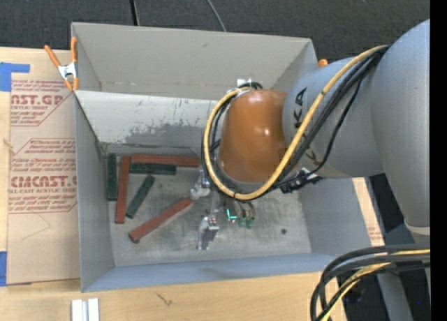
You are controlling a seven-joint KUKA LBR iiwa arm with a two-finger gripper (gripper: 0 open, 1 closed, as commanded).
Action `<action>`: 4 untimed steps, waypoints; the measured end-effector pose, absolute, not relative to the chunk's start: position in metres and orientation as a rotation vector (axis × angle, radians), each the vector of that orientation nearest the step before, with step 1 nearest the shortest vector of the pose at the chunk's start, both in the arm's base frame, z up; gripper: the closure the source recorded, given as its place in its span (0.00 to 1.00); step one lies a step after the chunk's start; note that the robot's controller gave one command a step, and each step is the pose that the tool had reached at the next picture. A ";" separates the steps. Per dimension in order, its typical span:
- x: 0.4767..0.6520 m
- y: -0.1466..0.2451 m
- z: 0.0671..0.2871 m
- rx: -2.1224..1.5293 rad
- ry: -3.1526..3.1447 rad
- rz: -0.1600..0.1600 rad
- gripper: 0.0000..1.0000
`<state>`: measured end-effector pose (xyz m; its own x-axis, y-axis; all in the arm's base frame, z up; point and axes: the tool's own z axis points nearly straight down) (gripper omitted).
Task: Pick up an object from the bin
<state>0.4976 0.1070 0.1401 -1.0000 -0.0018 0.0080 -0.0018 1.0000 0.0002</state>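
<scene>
1. The arm (377, 117) reaches in from the right, its orange cover (251, 138) above the jaws.
2. The jaws hang low over the floor of the bin (188, 58).
3. A slanted red bar (160, 219) lies just left of the jaws.
4. More red and green bars (140, 195) lie farther left.
5. I cannot tell whether the jaws stand wide or narrow.

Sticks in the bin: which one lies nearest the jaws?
The red-brown stick lying diagonally in the middle, its upper right end by the jaws; the other sticks lie farther left.
</scene>
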 end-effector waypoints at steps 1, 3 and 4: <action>0.500 0.107 0.144 0.001 -3.141 -0.002 0.00; 0.531 0.179 0.119 0.566 -3.093 -0.003 0.00; 0.520 0.169 0.119 0.632 -3.078 0.000 0.00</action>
<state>0.5203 0.1695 0.1190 -0.9191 -0.3941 -0.0006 -0.3941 0.9191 0.0002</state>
